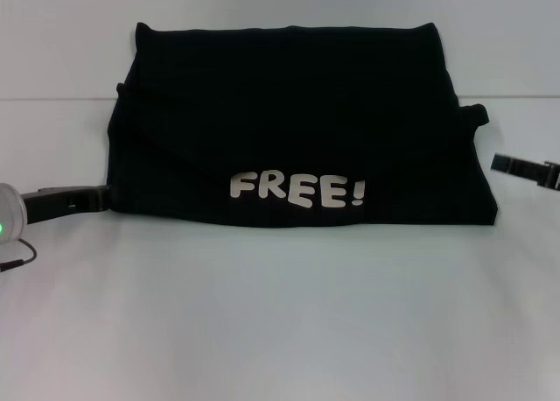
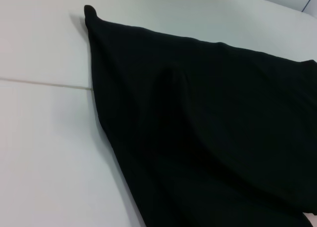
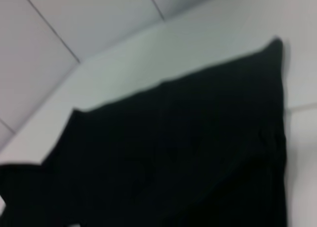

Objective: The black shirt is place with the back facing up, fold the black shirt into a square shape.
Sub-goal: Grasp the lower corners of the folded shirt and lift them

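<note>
**Shirt half-folded, both grippers at its sides**

Black shirt (image 1: 297, 125) lies folded into a wide band across the far middle of the table (image 1: 280, 313), "FREE!" print (image 1: 297, 191) up at its near edge. Long axis runs left-right. Left gripper (image 1: 92, 197) touches the shirt's near-left corner; right gripper (image 1: 525, 167) sits just off the right edge, not touching. Can't tell whether either is released or clenched. Left is closer. Next fold likely side-to-side to square it.

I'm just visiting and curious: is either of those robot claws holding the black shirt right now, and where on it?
Cannot be told for the left gripper, whose tip meets the black shirt's left edge. The right gripper hangs apart from it, holding nothing.
</note>
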Tool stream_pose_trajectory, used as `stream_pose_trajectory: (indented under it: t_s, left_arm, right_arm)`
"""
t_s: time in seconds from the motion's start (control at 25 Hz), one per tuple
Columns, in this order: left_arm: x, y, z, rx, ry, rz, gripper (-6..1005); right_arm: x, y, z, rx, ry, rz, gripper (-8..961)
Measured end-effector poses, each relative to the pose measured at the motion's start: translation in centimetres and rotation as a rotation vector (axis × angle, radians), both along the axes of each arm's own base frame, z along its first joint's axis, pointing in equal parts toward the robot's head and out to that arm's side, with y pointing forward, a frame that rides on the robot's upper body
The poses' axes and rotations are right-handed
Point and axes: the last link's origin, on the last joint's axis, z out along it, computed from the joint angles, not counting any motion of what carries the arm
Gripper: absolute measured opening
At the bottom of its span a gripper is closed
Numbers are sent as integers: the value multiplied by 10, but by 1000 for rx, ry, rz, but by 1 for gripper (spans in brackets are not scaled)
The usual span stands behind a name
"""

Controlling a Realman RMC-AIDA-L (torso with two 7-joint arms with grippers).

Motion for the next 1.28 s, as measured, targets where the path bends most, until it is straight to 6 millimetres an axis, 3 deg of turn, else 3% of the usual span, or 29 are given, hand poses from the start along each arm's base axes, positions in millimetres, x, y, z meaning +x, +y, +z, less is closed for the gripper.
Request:
stream_pose_trajectory:
  t_s: [0.44, 1.28]
  left_arm:
    - [4, 4, -1, -1, 5, -11, 2]
    - [10, 9, -3, -17, 19, -33, 2]
  right_arm:
    - [-1, 11, -17, -61, -98, -61, 624]
    - [-5, 6, -36, -144, -93, -80, 568]
